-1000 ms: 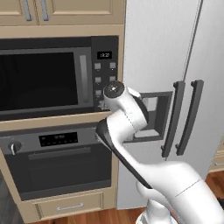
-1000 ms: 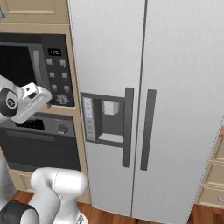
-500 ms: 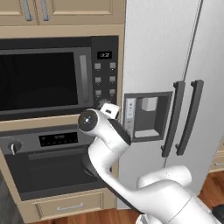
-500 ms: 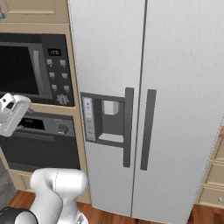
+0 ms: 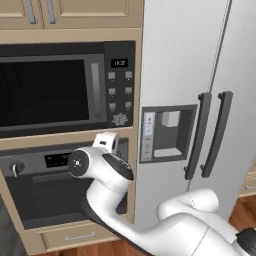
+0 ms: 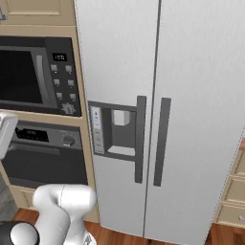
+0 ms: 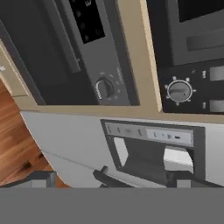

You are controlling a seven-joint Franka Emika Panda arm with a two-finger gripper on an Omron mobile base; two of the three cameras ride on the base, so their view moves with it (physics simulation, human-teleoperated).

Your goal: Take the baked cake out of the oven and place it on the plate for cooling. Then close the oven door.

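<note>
hand point(image 5: 111, 141): was wide open, held nothing, hung before the oven's right end
oven point(image 5: 55, 161): sat below the microwave point(image 5: 65, 87)
oven door point(image 5: 45, 200): was shut

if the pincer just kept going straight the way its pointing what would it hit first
Probably the cabinet front near the oven: in the hand view the open pincer looks at the oven's right knob and the fridge dispenser beside it. Depth is unclear, so which surface comes first is uncertain.

Oven door point(image 5: 42, 200) glossy blk glass; fridge point(image 6: 191, 95) matt grey metal; cabinets point(image 5: 65, 20) pale wood.
</note>
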